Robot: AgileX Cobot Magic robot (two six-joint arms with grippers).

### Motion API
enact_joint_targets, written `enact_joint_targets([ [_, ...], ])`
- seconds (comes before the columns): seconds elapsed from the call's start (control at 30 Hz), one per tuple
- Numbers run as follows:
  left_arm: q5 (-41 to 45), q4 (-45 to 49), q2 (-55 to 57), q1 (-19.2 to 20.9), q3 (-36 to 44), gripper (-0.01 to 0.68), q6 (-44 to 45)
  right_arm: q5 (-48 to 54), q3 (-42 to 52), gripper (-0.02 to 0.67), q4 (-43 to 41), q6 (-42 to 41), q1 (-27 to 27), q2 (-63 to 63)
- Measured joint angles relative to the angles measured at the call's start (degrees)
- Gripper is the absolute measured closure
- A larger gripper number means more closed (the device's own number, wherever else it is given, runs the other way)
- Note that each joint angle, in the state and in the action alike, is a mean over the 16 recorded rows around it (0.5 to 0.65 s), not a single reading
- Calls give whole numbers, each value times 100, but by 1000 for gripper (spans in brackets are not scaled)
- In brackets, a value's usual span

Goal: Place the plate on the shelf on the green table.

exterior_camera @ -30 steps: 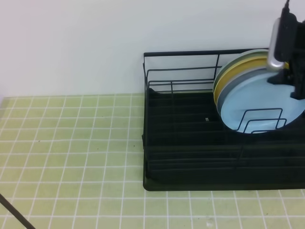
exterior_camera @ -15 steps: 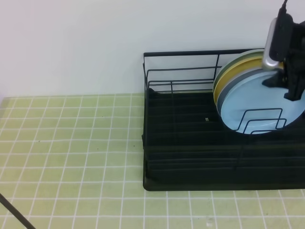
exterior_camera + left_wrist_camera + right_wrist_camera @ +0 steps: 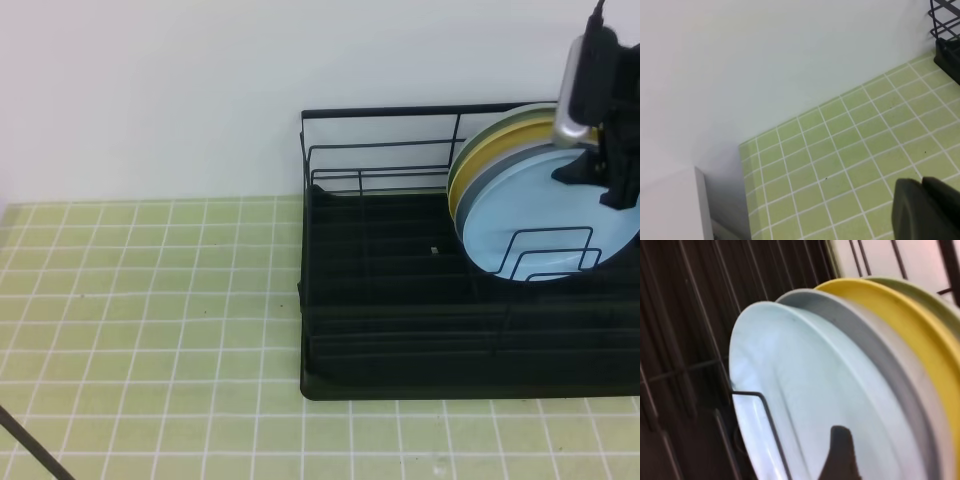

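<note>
The light blue plate (image 3: 540,215) stands on edge in the black wire shelf (image 3: 400,300), frontmost in a row of plates, behind a wire divider. In the right wrist view the plate (image 3: 805,390) fills the frame, with one dark fingertip (image 3: 840,455) in front of its face, not pinching it. My right gripper (image 3: 615,190) hangs open at the plate's upper right rim. My left gripper (image 3: 925,210) is shut and empty over the green table (image 3: 850,150), far left of the shelf.
Behind the blue plate stand a grey-white plate (image 3: 478,190), a yellow plate (image 3: 468,160) and a pale green one (image 3: 935,300). The shelf's wire back frame (image 3: 380,150) rises near the white wall. The tiled green table (image 3: 150,300) stretches left of the shelf.
My right gripper has shifted slightly left at the plate's rim and its jaws are still open. The blue plate stays put in the shelf. The left arm has not moved.
</note>
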Motion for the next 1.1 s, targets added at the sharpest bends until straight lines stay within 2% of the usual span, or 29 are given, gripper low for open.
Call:
enact_joint_targets([
  [0.17,3,30,0,0,0,674,-28,224,0,141,92,143,0,-294],
  [0.3,-51,58,-25,0,4,674,-98,406,0,192,217,689,1,-615],
  [0.63,-654,118,-599,0,357,674,-400,757,209,501,1227,2755,4,-1562],
  [0.8,-994,125,-1164,0,801,674,-652,617,729,620,1880,3276,5,-2261],
  [0.87,-1091,128,-1409,0,1001,674,-749,542,1057,639,2121,3310,5,-2610],
  [1.1,-1223,130,-2114,0,1540,674,-1082,144,2614,638,2537,3193,5,-4129],
])
